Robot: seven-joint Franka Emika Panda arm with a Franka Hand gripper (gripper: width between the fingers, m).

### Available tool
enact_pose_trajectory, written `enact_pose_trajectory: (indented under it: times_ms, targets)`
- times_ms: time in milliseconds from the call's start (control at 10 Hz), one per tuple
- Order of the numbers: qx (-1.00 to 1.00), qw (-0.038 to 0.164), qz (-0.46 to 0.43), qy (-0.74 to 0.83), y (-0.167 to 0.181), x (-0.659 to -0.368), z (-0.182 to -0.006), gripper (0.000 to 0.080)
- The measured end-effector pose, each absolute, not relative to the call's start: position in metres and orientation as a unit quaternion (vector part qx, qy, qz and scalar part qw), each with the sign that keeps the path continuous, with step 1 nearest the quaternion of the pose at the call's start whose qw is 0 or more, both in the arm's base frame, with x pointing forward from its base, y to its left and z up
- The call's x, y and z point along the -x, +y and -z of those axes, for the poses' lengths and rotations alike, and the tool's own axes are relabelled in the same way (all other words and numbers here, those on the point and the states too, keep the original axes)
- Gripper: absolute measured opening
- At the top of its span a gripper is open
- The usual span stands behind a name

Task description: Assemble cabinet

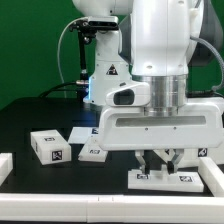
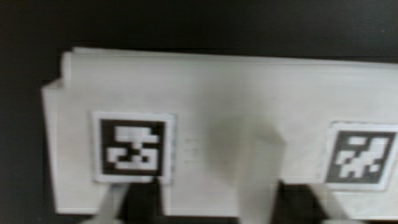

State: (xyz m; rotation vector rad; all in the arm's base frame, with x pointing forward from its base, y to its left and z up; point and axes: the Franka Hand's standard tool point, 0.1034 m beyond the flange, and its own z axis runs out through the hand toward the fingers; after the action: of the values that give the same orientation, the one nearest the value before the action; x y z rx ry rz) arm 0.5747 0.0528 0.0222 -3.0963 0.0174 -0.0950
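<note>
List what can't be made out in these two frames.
- Grip: the exterior view is too small to show whether the hand touches the white part. The wrist view's edge cuts off the fingers.
- White part: small bits of it are hidden behind the fingers in the exterior view. Its tags are blurred in the wrist view.
- White piece: cut off by the exterior view's left edge.
- Block: its tag is too small to read.
</note>
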Motion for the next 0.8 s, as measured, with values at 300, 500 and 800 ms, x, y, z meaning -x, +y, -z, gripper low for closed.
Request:
enact_pose_trajectory:
  times_ms: [300,500,800]
  targets:
    - [0.999,0.022,0.031,0.004,0.052,-0.575,-0.022,0.0059]
    - [0.999,0.014,0.012,0.036,0.039,-0.571,-0.042,0.0059]
    - [0.996,0.015,0.016,0.087,0.031,-0.57,-0.055,0.0059]
